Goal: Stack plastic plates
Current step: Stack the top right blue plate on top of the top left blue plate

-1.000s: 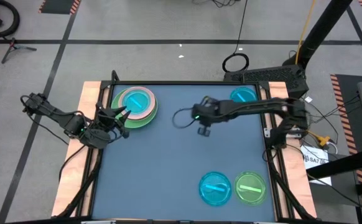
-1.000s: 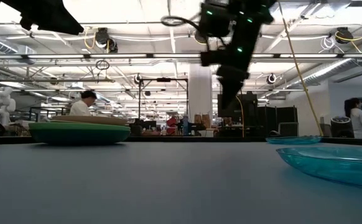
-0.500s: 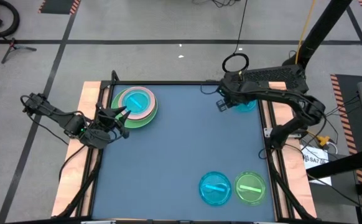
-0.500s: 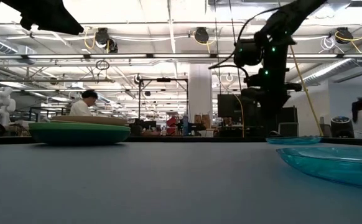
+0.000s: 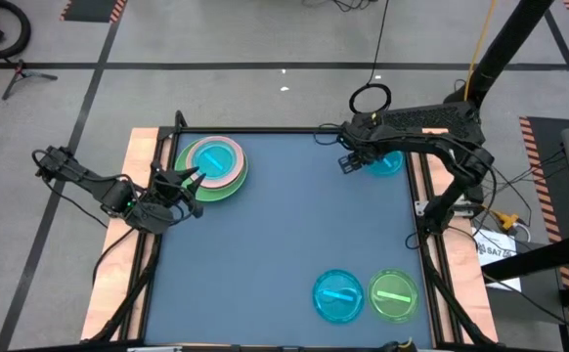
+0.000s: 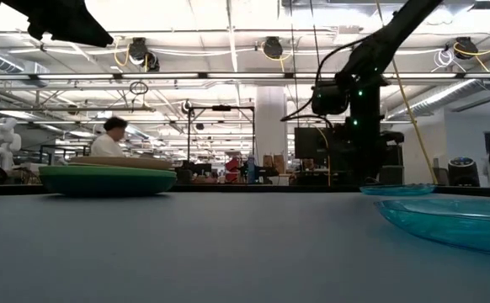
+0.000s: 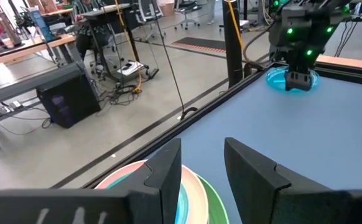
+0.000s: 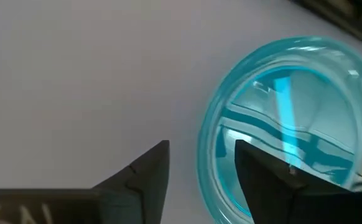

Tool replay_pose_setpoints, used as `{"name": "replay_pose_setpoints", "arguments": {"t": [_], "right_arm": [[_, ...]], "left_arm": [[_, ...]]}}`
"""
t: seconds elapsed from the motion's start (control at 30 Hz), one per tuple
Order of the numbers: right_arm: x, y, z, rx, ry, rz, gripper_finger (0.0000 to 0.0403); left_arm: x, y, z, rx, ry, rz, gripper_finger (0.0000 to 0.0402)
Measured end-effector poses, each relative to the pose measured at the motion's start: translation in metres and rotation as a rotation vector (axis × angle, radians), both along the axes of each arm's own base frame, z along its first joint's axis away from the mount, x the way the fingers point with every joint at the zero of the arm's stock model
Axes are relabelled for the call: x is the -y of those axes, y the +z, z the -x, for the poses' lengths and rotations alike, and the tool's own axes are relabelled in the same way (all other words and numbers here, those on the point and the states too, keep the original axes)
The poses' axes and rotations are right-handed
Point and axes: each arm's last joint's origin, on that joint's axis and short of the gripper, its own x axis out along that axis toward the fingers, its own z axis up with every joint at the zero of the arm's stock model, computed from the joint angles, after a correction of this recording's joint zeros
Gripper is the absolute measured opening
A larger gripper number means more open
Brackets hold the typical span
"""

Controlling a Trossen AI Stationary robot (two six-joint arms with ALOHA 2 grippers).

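near blue plate (image 5: 338,296): lying flat at the near edge of the table (image 5: 265,244), right of the middle. It is round, see-through and shiny, with a raised rim. It is probably light and a bit slippery.
lime plate (image 5: 394,296): lying just beside the near blue plate, on its right. Same round shape, see-through green plastic.
plate stack (image 5: 210,165): sitting at the far left corner. A small blue plate is lying on top, with pink, light green and dark green plates under it. In the low view the pile is looking flat and steady.
left gripper (image 5: 189,180): waiting at the near edge of the stack. Its two dark fingers (image 7: 168,171) are standing a little apart and holding nothing.
far blue plate (image 5: 385,161): lying at the far right corner. Thin stiff plastic, smooth, with a curled rim that is catching the light.
right gripper (image 8: 201,163): hanging over the left rim of the far blue plate. Its fingers are apart with a narrow gap, one outside the rim and one over the bowl part, holding nothing yet.
best hold: pinching the thin rim looks best, since the flat middle is giving nothing to grab.
care: smooth plastic may be slipping if the pinch is weak.
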Motion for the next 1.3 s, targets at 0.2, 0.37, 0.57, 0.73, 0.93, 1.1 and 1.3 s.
{"name": "replay_pose_setpoints", "arguments": {"t": [0.2,0.37,0.57,0.73,0.93,1.1,1.3], "right_arm": [[0.004,-0.022,-0.005,-0.053,0.001,-0.03,0.0161],[0.006,-0.027,-0.006,-0.09,0.007,-0.003,0.0136],[0.007,-0.027,-0.007,-0.085,0.017,0.002,0.0084],[0.008,-0.028,-0.006,-0.09,0.019,0.009,0.0028],[0.007,-0.026,-0.006,-0.107,0.037,0.017,0.0008],[-0.004,-0.011,-0.011,-0.087,0.083,0.073,0.0002],[-0.03,0.013,-0.027,-0.023,0.188,0.181,0.0001]], "left_arm": [[0.0,0.0,0.0,-0.003,-0.001,-0.003,0.0129],[0.0,0.0,0.0,-0.003,-0.001,-0.003,0.0129],[0.0,0.0,0.0,-0.003,-0.001,-0.003,0.0129],[0.0,0.0,0.0,-0.003,-0.001,-0.003,0.0129],[0.0,0.0,0.0,-0.009,-0.003,-0.009,0.0129],[0.0,0.0,0.0,-0.01,-0.003,-0.009,0.0129],[0.0,0.0,0.0,-0.007,0.005,-0.014,0.0129]]}}
